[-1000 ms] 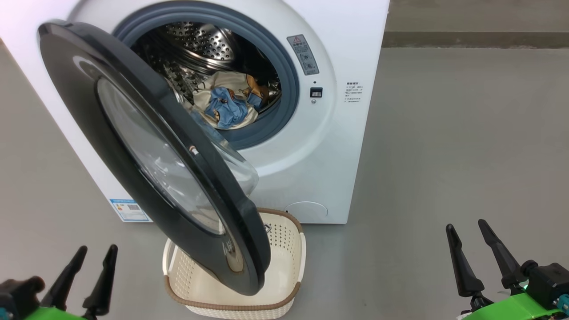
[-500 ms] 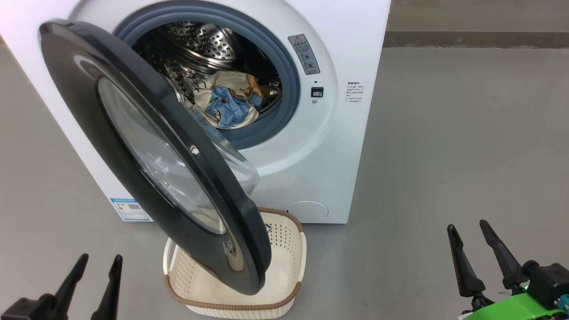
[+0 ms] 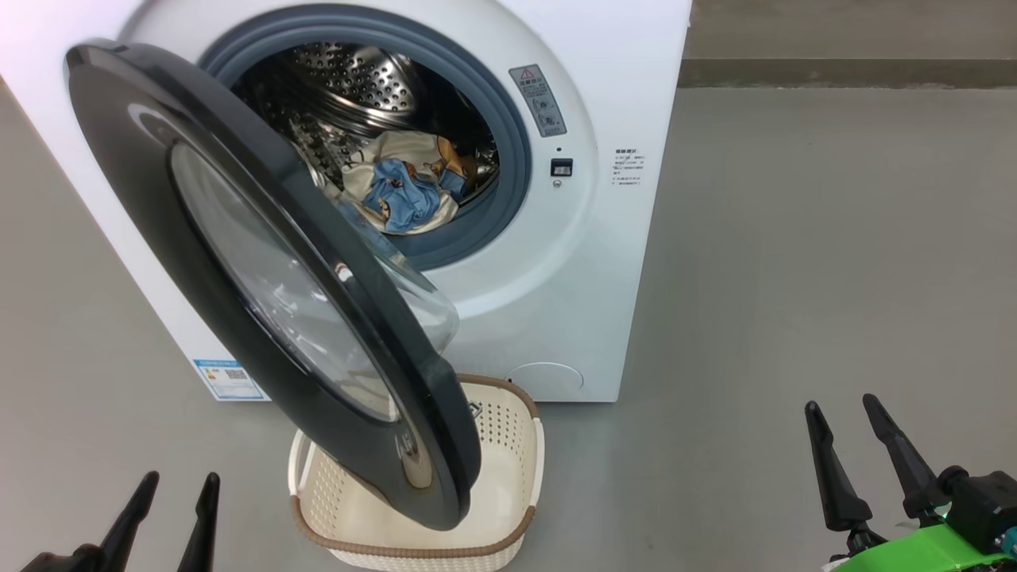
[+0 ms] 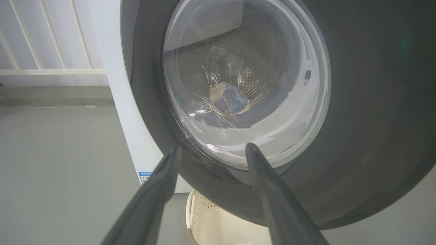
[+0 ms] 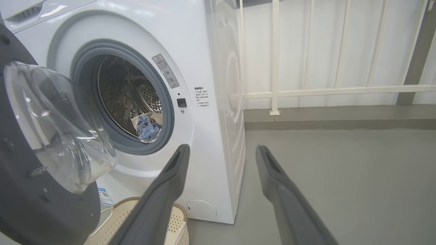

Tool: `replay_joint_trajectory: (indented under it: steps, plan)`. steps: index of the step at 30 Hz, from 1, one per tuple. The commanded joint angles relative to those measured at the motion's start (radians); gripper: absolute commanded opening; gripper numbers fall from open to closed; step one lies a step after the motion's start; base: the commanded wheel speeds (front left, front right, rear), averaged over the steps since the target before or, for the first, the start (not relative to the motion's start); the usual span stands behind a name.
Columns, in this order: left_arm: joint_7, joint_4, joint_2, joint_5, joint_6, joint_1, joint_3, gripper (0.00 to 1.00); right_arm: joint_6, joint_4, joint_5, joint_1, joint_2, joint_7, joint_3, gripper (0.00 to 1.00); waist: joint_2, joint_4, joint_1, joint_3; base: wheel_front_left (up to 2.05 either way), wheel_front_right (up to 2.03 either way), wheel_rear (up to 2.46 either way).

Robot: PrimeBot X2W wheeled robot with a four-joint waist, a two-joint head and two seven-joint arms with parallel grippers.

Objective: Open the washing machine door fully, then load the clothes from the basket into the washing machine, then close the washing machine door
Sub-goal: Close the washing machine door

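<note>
The white washing machine [image 3: 620, 95] [image 5: 211, 61] stands ahead with its round black door [image 3: 159, 199] [image 4: 374, 102] [image 5: 20, 204] swung out partway, hanging over the basket. Light blue and cream clothes [image 3: 405, 191] [image 5: 147, 127] lie in the steel drum; through the door glass the clothes [image 4: 230, 100] also show. The cream basket [image 3: 508, 445] [image 5: 172, 221] sits on the floor under the door, its visible part empty. My left gripper [image 3: 179, 485] [image 4: 211, 149] is open, low at the left, facing the door's outer face. My right gripper [image 3: 842, 409] [image 5: 221, 149] is open at the lower right, holding nothing.
Grey floor [image 3: 794, 278] spreads to the right of the machine. A white railing [image 5: 323, 91] and pale wall stand behind it, with a low kerb along the wall. A blue label [image 3: 226, 380] marks the machine's lower front.
My left gripper has sunk lower and drawn back toward the bottom edge. The whole picture has shifted a little with the camera. Door, basket and right gripper are unchanged.
</note>
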Motion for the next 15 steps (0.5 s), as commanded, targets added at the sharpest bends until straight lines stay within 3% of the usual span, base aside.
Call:
replay_joint_trajectory:
  steps: [1, 15]
  plan:
    - [-0.010, -0.018, 0.022, 0.012, 0.001, -0.023, 0.043, 1.00, 0.004, -0.021, -0.006, 0.000, -0.016, -0.008, 0.013, 1.00, 0.0000, -0.002, 0.0000, -0.001, 0.00, 0.00, 0.00]
    - [-0.010, -0.025, -0.002, 0.034, 0.001, 0.002, 0.080, 1.00, 0.004, -0.020, -0.009, 0.014, -0.005, -0.008, 0.006, 1.00, 0.0000, -0.036, 0.0000, 0.007, 0.00, 0.00, 0.00]
